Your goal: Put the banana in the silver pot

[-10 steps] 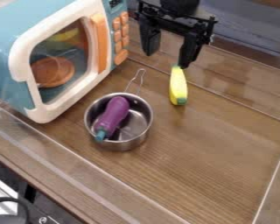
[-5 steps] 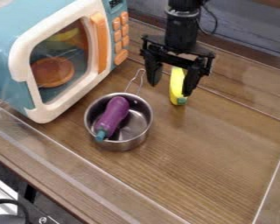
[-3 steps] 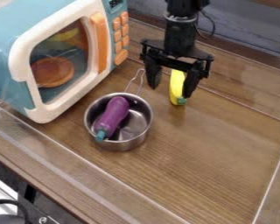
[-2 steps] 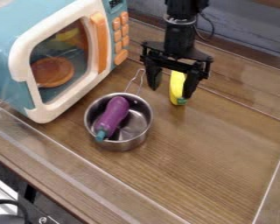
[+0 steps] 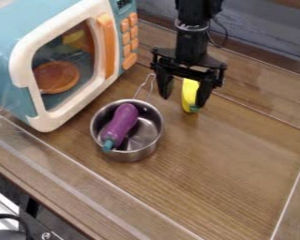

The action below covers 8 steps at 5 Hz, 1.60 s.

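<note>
Gripper (image 5: 189, 91) points down, fingers (image 5: 160, 86) spread either side of banana (image 5: 190, 93) lying on worktop (image 5: 228, 159), ready to pinch. Pot (image 5: 127, 130) nearby left, already holds eggplant (image 5: 117, 125).

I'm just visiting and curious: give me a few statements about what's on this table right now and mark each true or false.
1. The banana lies on the table, outside the silver pot. True.
2. The silver pot is empty. False: a purple eggplant lies in it.
3. The gripper stands open, a finger on each side of the banana. True.
4. The toy microwave is red. False: it is light blue with a cream door.
5. An orange dish shows through the microwave door. True.
</note>
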Each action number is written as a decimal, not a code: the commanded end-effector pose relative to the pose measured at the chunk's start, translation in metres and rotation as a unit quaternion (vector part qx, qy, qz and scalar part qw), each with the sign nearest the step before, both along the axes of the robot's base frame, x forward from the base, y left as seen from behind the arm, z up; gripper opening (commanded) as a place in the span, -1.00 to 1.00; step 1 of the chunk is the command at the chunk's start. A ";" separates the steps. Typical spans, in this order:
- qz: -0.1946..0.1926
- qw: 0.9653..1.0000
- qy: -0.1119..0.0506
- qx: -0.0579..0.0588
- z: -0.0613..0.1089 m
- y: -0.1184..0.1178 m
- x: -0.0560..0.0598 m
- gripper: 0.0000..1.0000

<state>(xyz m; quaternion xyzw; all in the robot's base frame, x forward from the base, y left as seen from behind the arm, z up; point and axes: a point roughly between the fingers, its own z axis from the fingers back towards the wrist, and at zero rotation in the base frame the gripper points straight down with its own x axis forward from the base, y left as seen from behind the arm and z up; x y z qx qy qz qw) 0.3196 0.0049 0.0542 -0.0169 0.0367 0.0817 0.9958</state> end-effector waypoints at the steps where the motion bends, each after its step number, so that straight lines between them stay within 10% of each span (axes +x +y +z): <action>1: 0.008 1.000 -0.029 0.000 0.011 0.004 0.010 1.00; 8: 0.022 0.998 -0.053 -0.008 -0.002 0.010 0.019 1.00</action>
